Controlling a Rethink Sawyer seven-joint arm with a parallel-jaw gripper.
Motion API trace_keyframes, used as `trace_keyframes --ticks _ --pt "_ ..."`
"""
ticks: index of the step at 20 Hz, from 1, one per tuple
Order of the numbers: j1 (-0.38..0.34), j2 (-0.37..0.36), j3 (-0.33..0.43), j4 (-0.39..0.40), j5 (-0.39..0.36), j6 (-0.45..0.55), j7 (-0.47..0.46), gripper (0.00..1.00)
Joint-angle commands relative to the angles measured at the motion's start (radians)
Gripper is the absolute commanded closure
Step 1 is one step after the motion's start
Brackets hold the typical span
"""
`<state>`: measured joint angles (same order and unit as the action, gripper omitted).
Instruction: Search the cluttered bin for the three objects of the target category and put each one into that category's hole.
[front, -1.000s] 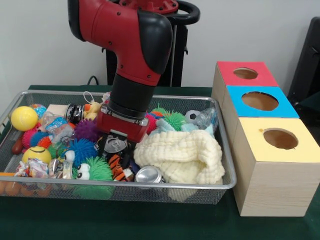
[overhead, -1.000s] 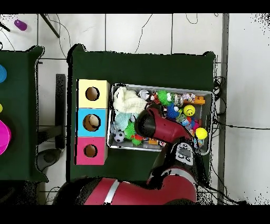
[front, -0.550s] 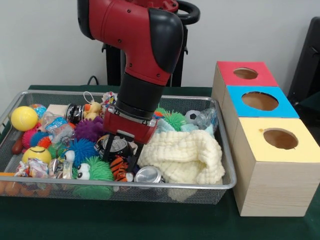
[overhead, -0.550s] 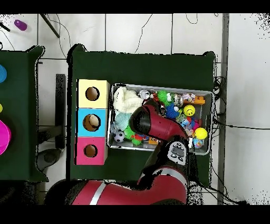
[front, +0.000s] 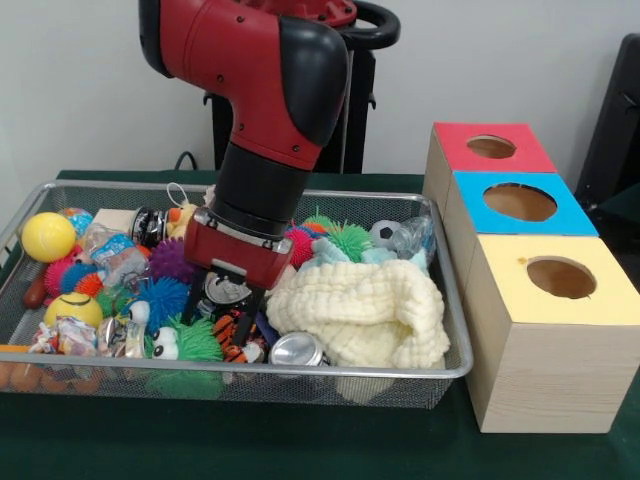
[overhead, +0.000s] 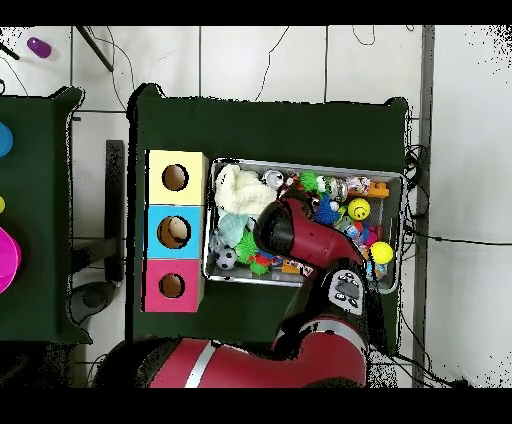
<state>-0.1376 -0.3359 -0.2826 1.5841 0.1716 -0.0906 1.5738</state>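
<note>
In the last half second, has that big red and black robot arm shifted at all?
Yes. In the front view the gripper has moved left and slightly down, away from the cream knitted cloth and toward the blue spiky ball in the wire mesh bin.

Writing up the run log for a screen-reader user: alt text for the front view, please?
A red and black robot arm reaches down into a wire mesh bin crammed with spiky balls and small toys, its gripper low among them beside a cream cloth. Right of the bin stand three wooden boxes with round holes, topped red, blue and yellow.
</note>
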Motion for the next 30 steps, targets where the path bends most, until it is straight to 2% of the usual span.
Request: trace_keyframes --ticks 1,10,17,22,26,30 --pt "-0.046 0.007 0.123 0.053 -0.036 -0.085 0.222 0.00" --pt "0.025 0.014 0.057 0.069 0.051 -0.081 0.266 0.00" --pt "0.145 0.035 -0.041 0.074 0.165 -0.064 0.297 0.00" --pt "0.187 0.038 -0.063 0.103 0.220 -0.084 0.317 0.00" --pt "0.156 0.010 -0.028 0.158 0.189 -0.130 0.335 0.00" --pt "0.068 -0.024 0.047 0.221 0.072 -0.216 0.351 0.00"
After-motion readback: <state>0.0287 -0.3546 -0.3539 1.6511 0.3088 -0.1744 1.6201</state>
